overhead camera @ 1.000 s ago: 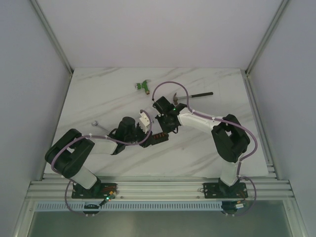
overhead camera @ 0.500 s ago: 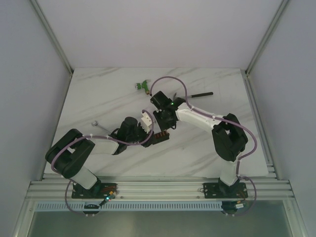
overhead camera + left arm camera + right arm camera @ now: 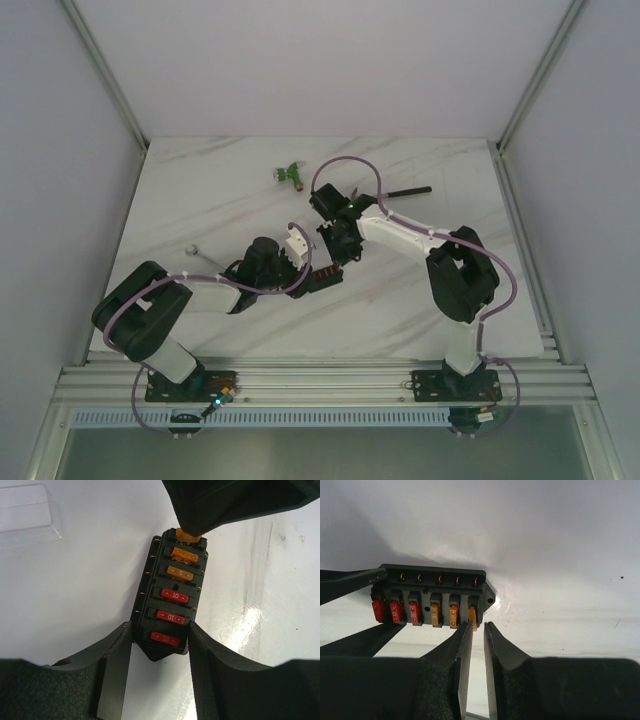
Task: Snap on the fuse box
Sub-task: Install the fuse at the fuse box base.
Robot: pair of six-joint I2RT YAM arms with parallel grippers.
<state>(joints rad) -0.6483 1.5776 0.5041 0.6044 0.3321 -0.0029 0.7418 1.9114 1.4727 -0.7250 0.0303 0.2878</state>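
The fuse box point(image 3: 170, 605) is a black block with a row of red and orange fuses, lying on the white table; it also shows in the right wrist view point(image 3: 432, 595) and in the top view point(image 3: 322, 278). My left gripper point(image 3: 160, 632) is shut on its near end, a finger against each long side. My right gripper point(image 3: 477, 626) hovers at the box's far end with a narrow gap between its jaws and nothing in the gap. Its left fingertip point(image 3: 466, 630) is beside the last orange fuse point(image 3: 472, 617), which stands proud of the row.
A clear plastic lid point(image 3: 27, 512) lies on the table just behind the box. A hammer point(image 3: 395, 192) lies behind the right arm. A green fitting point(image 3: 290, 174) sits at the back and a small metal part point(image 3: 195, 250) at the left.
My right gripper has shifted slightly over the far end of the fuse box. The left gripper and the box have stayed in place.
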